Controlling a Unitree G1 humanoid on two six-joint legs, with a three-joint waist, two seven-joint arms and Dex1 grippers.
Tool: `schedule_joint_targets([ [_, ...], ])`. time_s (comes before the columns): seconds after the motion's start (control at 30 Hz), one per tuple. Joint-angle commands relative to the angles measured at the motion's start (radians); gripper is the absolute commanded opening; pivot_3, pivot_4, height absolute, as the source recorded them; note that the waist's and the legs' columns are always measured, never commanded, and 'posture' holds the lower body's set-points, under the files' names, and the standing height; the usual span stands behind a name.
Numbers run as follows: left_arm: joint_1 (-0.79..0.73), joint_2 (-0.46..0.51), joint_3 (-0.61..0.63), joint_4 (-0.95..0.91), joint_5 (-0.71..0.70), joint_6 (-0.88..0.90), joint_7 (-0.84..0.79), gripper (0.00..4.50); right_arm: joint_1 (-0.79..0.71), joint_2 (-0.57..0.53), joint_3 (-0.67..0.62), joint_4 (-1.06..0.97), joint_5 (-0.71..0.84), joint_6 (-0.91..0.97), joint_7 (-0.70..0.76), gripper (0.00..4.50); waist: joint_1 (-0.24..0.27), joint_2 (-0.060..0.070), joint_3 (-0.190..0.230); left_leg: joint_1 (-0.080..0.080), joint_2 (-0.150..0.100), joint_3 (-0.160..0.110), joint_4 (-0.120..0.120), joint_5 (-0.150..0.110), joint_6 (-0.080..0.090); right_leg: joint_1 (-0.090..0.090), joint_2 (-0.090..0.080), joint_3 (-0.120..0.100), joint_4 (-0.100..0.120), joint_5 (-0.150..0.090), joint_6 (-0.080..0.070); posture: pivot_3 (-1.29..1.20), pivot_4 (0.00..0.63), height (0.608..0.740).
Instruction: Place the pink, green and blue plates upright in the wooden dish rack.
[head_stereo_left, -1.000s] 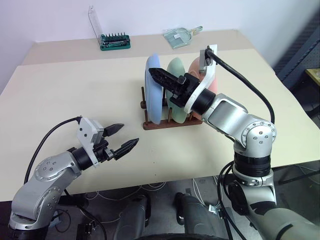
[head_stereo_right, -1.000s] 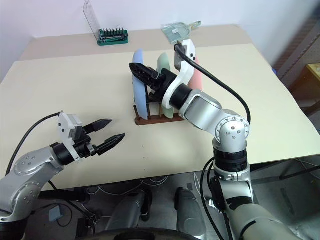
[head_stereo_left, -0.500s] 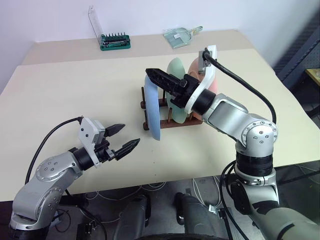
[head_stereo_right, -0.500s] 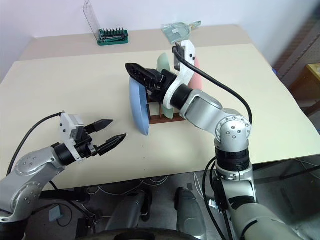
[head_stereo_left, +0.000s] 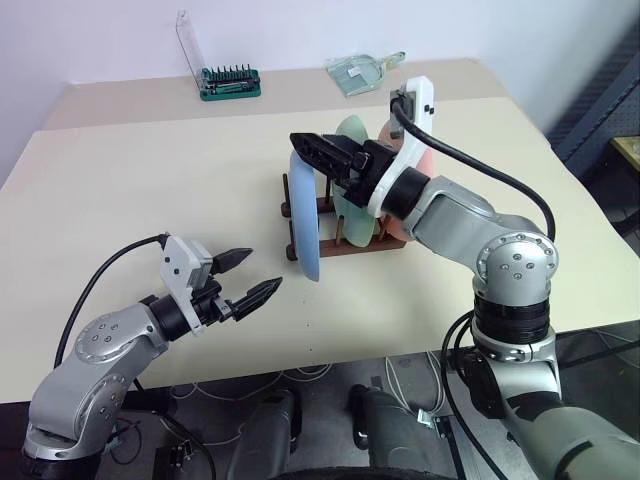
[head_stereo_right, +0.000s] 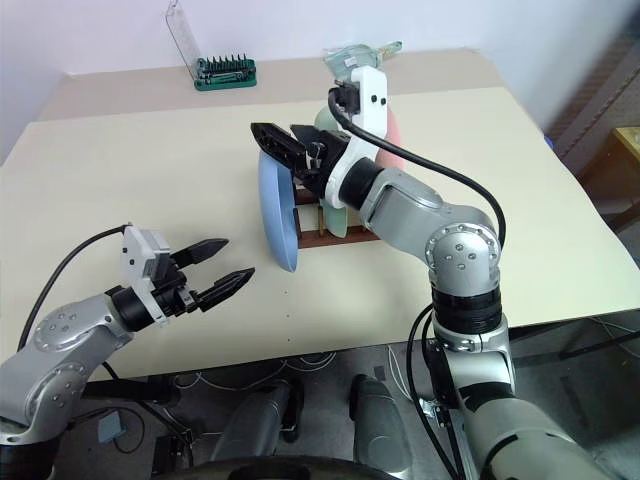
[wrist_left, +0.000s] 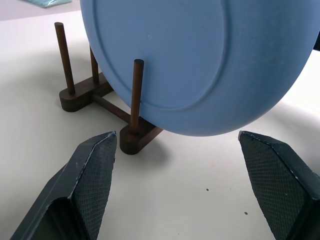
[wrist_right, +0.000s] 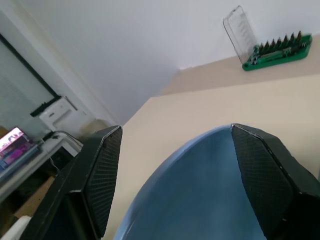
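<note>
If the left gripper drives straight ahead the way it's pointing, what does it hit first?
Most likely the blue plate leaning at the wooden dish rack; the left gripper looks straight at its face, open, with bare table between.

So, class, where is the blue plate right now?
In the left eye view the blue plate leans at the left end of the wooden dish rack, beside the green plate, its lower edge on the table.

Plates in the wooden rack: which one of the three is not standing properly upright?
The blue plate. It leans outward at the rack's left end, its lower edge beyond the rail; the green plate and pink plate stand between pegs.
</note>
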Motion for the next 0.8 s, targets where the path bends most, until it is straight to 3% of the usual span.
schedule_joint_targets([
  [0.03,-0.014,-0.004,-0.006,-0.031,0.001,-0.018,0.003,4.01,-0.030,0.001,-0.004,-0.023,-0.035,0.001,0.039,3.49,0.000,0.000,0.000,0.000,0.000,0.000,0.000,0.000,0.000,0.000,0.000,0.000,0.000,0.000,0.000,0.00,0.150,0.740],
  [0.3,-0.011,-0.009,-0.006,-0.035,0.002,-0.016,0.002,4.01,-0.073,-0.065,-0.032,-0.060,-0.083,0.015,0.170,3.49,0.002,0.000,0.000,0.000,0.000,0.000,0.000,0.000,0.000,0.000,0.000,0.000,0.000,0.000,0.000,0.00,0.150,0.740],
  [0.6,-0.005,-0.004,0.002,-0.032,0.000,-0.016,-0.003,4.01,-0.006,-0.329,-0.147,-0.140,0.048,0.112,0.427,3.49,0.003,0.000,0.000,-0.003,0.000,0.000,0.001,0.000,0.000,-0.001,0.000,-0.001,-0.001,0.000,0.000,0.00,0.150,0.740],
  [0.8,-0.013,-0.002,-0.002,-0.021,0.001,-0.016,-0.010,4.01,0.124,-0.452,-0.148,-0.226,0.170,0.193,0.491,3.49,0.003,-0.001,0.000,-0.004,0.000,-0.001,0.002,0.000,0.000,-0.001,-0.001,-0.001,-0.001,0.000,0.000,0.00,0.150,0.740],
])
